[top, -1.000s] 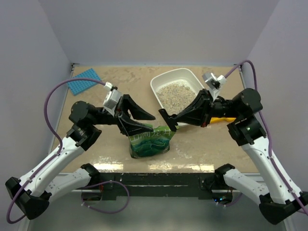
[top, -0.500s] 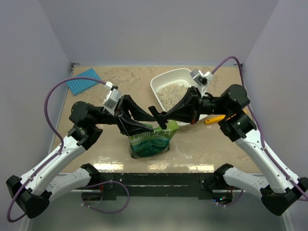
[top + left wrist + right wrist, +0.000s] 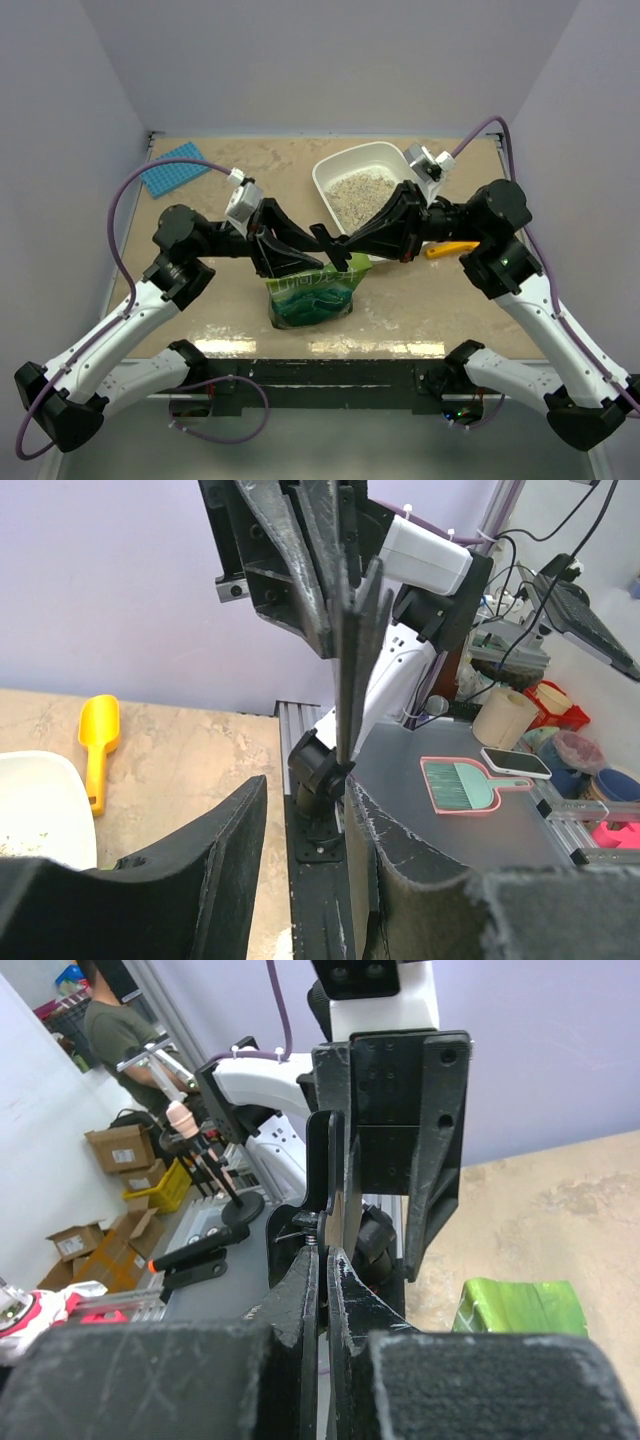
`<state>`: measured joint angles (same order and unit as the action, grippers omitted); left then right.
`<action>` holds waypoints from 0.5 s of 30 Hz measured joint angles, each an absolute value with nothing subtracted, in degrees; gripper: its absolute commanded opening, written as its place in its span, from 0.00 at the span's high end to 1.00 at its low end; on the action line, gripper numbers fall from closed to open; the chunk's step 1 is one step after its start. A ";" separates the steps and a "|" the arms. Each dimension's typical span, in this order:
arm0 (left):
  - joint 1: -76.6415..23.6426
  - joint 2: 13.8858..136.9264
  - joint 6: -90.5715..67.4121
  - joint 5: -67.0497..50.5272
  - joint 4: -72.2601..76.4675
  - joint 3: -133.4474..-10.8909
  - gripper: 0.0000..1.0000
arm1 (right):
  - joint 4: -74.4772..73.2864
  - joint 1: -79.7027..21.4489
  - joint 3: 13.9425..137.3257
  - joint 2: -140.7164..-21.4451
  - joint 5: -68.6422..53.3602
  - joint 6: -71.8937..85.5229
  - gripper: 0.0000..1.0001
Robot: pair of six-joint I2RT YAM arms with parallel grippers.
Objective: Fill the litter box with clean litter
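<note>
The white litter box [image 3: 350, 155] sits at the back right of the table with a heap of pale litter [image 3: 355, 190] in it. A green pouch bag [image 3: 310, 296] stands at the front centre. My left gripper [image 3: 318, 256] is open just above the bag's top edge. My right gripper [image 3: 323, 238] is shut on a black clip, its tips just right of the left gripper's fingertips. In the left wrist view my left gripper [image 3: 305, 800] is open, with a corner of the litter box [image 3: 45, 780] at lower left. In the right wrist view my right gripper [image 3: 325, 1260] is shut, beside the bag [image 3: 515, 1308].
An orange-yellow scoop [image 3: 450, 248] lies right of the litter box, under my right arm; it also shows in the left wrist view [image 3: 98, 738]. A blue gridded mat [image 3: 172, 168] lies at the back left. Walls enclose the table on three sides.
My right gripper has moved slightly left, towards the left gripper's fingertips. My left arm has shifted slightly right. The bag has stayed put.
</note>
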<state>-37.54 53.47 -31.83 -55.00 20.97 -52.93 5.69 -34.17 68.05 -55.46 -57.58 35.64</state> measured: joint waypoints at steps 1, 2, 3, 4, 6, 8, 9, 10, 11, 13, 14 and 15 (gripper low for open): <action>-37.54 53.65 -31.83 -54.96 20.97 -52.93 0.59 | 5.78 -34.50 67.90 -55.46 -57.43 35.66 1.00; -37.54 53.80 -31.83 -54.87 20.97 -52.93 0.59 | 5.98 -34.81 67.66 -55.46 -57.25 35.68 1.00; -37.54 54.02 -31.86 -54.85 20.99 -52.95 0.59 | 6.22 -35.09 67.31 -55.48 -56.93 35.75 1.00; -37.54 54.11 -31.86 -54.83 20.99 -52.95 0.59 | 6.33 -35.33 67.05 -55.51 -56.69 35.83 1.00; -37.54 54.22 -31.88 -54.85 20.99 -52.95 0.59 | 6.63 -35.75 66.52 -55.79 -56.34 35.90 1.00; -37.54 54.19 -31.88 -54.87 21.19 -52.97 0.59 | 6.94 -36.03 66.24 -56.27 -55.94 35.90 1.00; -37.54 54.19 -31.90 -54.94 21.28 -53.04 0.59 | 6.94 -36.14 66.15 -56.55 -55.79 35.94 1.00; -37.54 54.11 -31.90 -55.00 21.30 -53.04 0.59 | 7.01 -36.25 66.15 -56.77 -55.48 35.92 1.00; -37.54 54.00 -31.90 -55.07 21.37 -53.04 0.59 | 7.03 -36.29 66.13 -56.97 -55.11 35.92 1.00; -37.54 53.69 -31.92 -55.16 21.37 -53.04 0.58 | 7.01 -36.40 66.08 -57.28 -54.87 35.90 1.00; -37.54 53.39 -31.92 -55.22 21.39 -53.04 0.58 | 7.16 -36.47 66.08 -57.41 -54.78 35.90 1.00; -37.54 53.17 -31.92 -55.27 21.39 -53.04 0.58 | 7.25 -36.60 66.06 -57.52 -54.72 35.90 1.00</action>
<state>-37.54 53.17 -31.92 -55.27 21.39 -53.04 7.25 -36.60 66.06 -57.52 -54.72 35.90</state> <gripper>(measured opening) 0.415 0.023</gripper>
